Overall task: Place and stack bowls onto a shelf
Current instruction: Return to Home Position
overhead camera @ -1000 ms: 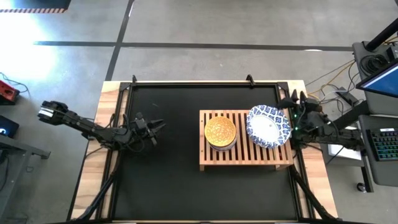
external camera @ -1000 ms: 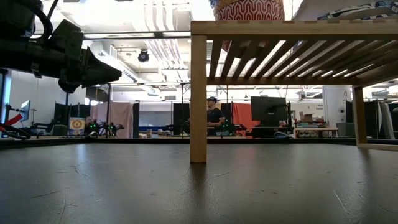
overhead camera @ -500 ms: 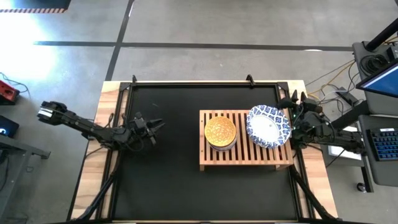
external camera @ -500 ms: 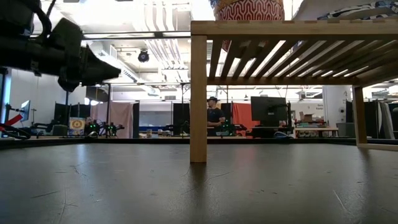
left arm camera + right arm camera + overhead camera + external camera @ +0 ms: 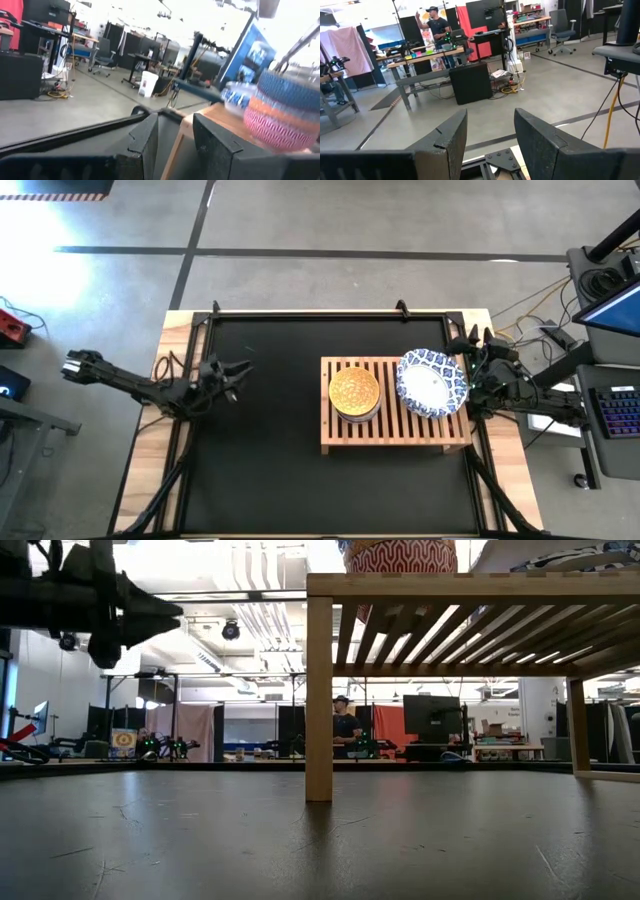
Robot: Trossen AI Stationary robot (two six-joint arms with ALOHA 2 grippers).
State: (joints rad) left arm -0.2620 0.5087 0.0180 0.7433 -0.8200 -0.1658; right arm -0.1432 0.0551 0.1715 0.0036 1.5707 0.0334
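The light-wood slatted shelf point(image 5: 395, 430) stands right of the table's middle. On it sits a stack of small bowls with a yellow one on top point(image 5: 355, 392); its red bowl point(image 5: 400, 555) shows in the low view. A stack of wide white bowls with blue rims point(image 5: 432, 382) rests on the shelf's right end. My left gripper point(image 5: 240, 368) hovers open over the table's left side, well clear of the shelf, nothing between its fingers point(image 5: 145, 145). My right gripper point(image 5: 472, 340) waits open at the table's right edge beside the wide bowls.
A black mat point(image 5: 270, 470) covers the table inside a dark frame point(image 5: 300, 313). The shelf's near left leg point(image 5: 318, 690) stands on the mat. Beyond the table lie a workshop room, a person point(image 5: 343, 725) far off, and desks with screens at the right.
My left gripper has risen and drawn back toward the table's left edge, away from the shelf, rolling a little as it went. It stays open. The bowls and the shelf have not moved.
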